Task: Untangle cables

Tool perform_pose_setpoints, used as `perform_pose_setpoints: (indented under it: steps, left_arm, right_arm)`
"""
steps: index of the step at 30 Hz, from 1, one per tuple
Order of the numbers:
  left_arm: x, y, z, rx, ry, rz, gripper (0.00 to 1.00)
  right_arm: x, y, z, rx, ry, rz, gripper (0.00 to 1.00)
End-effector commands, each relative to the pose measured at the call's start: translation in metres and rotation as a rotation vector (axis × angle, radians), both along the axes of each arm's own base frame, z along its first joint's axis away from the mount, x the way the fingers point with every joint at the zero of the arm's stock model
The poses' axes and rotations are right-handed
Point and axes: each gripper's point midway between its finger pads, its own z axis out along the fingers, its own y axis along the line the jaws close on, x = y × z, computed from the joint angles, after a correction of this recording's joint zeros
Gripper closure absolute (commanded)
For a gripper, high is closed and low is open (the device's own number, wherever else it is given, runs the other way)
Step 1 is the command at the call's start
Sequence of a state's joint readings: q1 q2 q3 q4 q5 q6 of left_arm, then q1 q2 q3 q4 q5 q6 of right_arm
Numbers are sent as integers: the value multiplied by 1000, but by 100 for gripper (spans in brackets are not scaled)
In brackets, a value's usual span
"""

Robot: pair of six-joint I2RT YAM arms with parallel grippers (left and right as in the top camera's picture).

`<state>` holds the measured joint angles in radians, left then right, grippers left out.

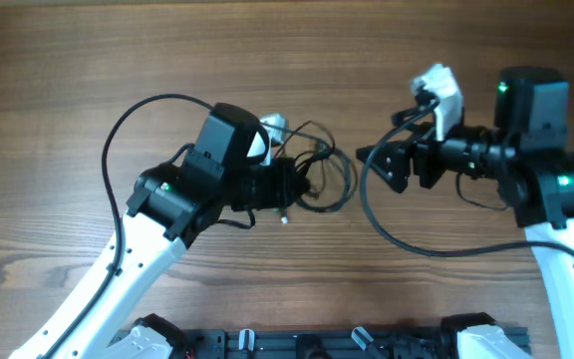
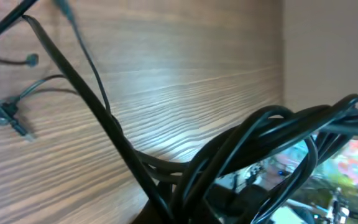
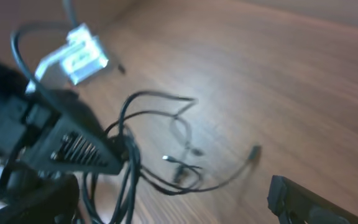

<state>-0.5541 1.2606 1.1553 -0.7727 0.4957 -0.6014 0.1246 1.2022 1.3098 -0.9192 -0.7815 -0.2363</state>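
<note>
The cables are a tangle of thin black cords held up above the wood table between my two arms. My left gripper is shut on a bunch of them. In the left wrist view the bunch rises into the jaws, and loose ends with small plugs hang above the table. My right gripper is open and empty, just right of the tangle and apart from it. In the right wrist view the cords lie ahead of it, and one finger shows at the lower right.
Thick black robot wiring loops off each arm. The left wrist's white module sits by the tangle. A black rail runs along the table's front edge.
</note>
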Motion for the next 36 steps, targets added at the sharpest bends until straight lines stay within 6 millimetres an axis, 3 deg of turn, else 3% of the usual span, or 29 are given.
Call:
perform_pose_setpoints:
  steps: [1, 10, 17, 20, 24, 29, 36]
  left_arm:
    - [8, -10, 13, -63, 4, 0, 96]
    - [7, -22, -2, -66, 64, -38, 96]
    - [-14, -52, 6, -97, 17, -145, 96]
    - [-27, -64, 9, -105, 7, -194, 96]
    - [-38, -67, 5, -88, 24, -223, 96]
    - [-41, -63, 2, -49, -81, -324, 96]
    - [-3, -31, -11, 268, -483, -424, 96]
  right_arm:
    - [-12, 25, -1, 9, -49, 165, 1]
    - [-1, 33, -9, -44, -76, 154, 0]
    - [35, 24, -23, -63, 9, -33, 0]
    - [64, -1, -41, -103, 117, -304, 1]
    - [82, -25, -45, -90, 179, -553, 0]
    - [81, -26, -47, -72, 213, -586, 0]
    - [62, -27, -62, -131, 280, -545, 0]
